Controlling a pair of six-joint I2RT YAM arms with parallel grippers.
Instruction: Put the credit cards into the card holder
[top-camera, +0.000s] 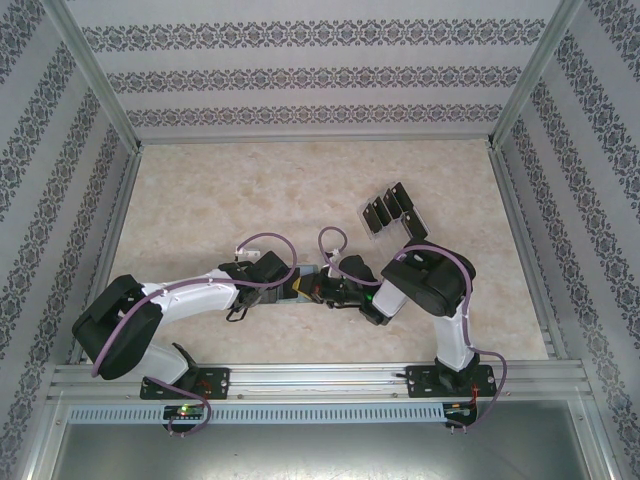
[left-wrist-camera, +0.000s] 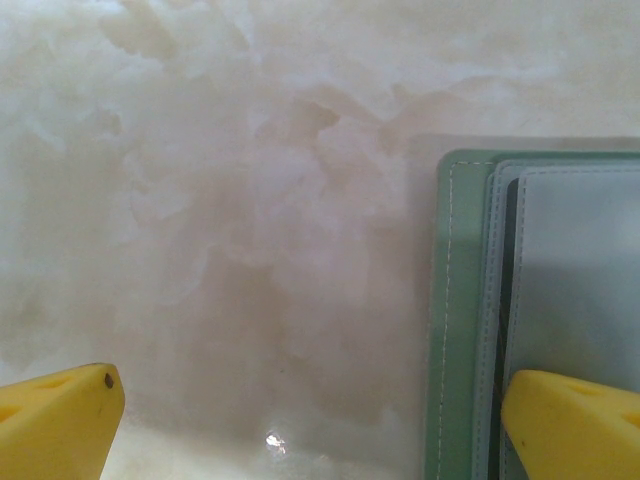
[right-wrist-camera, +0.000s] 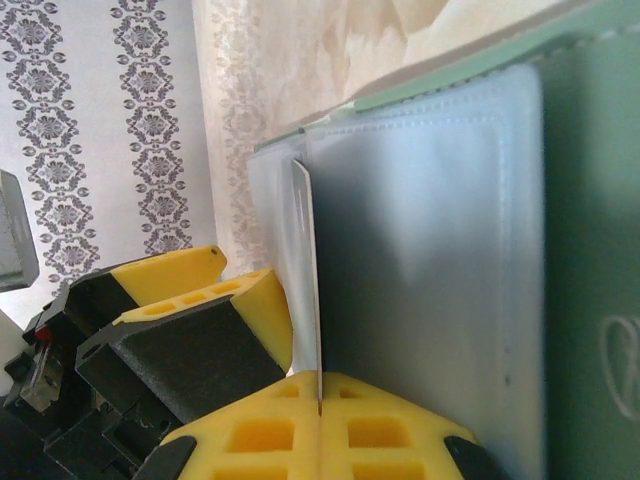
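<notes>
1. The right gripper (right-wrist-camera: 320, 408) is clamped tight on the short edge of one card (right-wrist-camera: 309, 290). The card is held nearly flat, with its far end at the mouth of a pocket in the wallet (right-wrist-camera: 430, 230).
2. The wallet lies open and flat on the table (top-camera: 250, 190) between the two arms, with its pale grey-blue inside facing up.
3. The left gripper (left-wrist-camera: 315, 430) is spread wide and holds nothing. One fingertip (left-wrist-camera: 570, 425) sits over the wallet near its stitched border, though whether it presses down cannot be told.
4. More cards (top-camera: 378, 210) stand in the clear rack (top-camera: 385, 230), further back on the right.
5. The card looks light, stiff and slick. A pinch on the trailing short edge suits it and leaves the leading end free to slide in.
6. The wallet looks soft and floppy, so it will likely skid or buckle under the push. It probably needs pinning at the side away from the pocket mouth.
</notes>
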